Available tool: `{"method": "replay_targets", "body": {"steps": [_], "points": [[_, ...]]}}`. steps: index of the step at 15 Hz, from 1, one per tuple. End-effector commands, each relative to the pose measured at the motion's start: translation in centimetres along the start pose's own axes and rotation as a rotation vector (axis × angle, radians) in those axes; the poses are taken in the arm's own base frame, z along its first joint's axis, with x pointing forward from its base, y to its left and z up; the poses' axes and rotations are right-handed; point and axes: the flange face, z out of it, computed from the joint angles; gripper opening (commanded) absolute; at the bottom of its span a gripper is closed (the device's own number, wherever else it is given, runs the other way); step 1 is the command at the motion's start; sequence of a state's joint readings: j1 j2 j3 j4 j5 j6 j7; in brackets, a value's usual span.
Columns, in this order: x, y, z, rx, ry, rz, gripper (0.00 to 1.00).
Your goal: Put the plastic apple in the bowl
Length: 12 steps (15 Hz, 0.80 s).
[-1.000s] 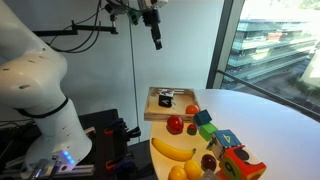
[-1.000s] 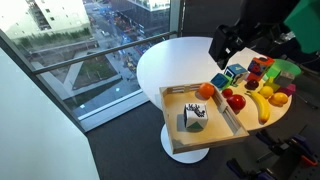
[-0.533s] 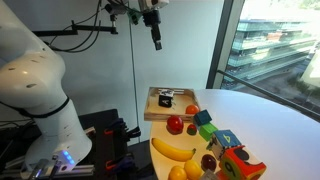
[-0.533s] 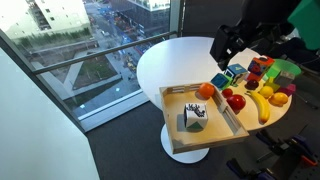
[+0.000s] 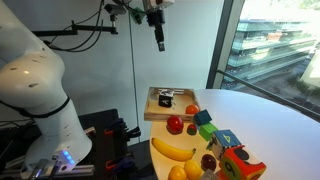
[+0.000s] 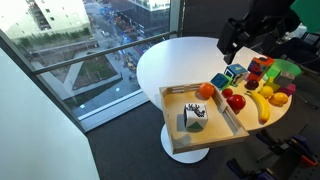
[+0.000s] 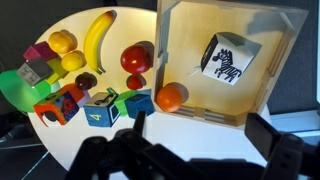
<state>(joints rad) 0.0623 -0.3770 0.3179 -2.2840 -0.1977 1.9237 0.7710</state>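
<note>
In the wrist view the claw (image 7: 200, 125) is mostly a dark blur along the bottom edge. Only its two fingers (image 7: 139, 122) read clearly, spread wide with nothing between them, so it is released. In an exterior view the claw (image 6: 230, 45) is dark against a dark background and its jaws cannot be made out. In an exterior view it hangs high above the wooden tray (image 5: 152, 104).

The plastic apple (image 7: 136, 57) sits on the white counter (image 7: 130, 25) just beside the tray's outer wall (image 7: 162, 50). It lies clear of a darker maroon fruit (image 7: 137, 82).

An orange fruit (image 7: 170, 97) lies close to the same wall. A banana (image 7: 95, 40) lies beyond the apple, and coloured blocks (image 7: 100, 105) stand near it. A green shape (image 7: 12, 85), farthest from the tray, is cut off at the frame edge. Inside the tray is a zebra-print cube (image 7: 228, 58).
</note>
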Motion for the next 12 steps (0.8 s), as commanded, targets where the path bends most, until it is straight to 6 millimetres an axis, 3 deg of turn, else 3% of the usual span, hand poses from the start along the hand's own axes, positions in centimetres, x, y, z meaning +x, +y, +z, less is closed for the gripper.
{"method": "replay_targets", "body": {"steps": [1, 12], "points": [[0.0, 2.0, 0.1, 0.029, -0.028, -0.002, 1.0], [0.5, 8.5, 4.2, 0.114, -0.155, 0.017, 1.0]]}}
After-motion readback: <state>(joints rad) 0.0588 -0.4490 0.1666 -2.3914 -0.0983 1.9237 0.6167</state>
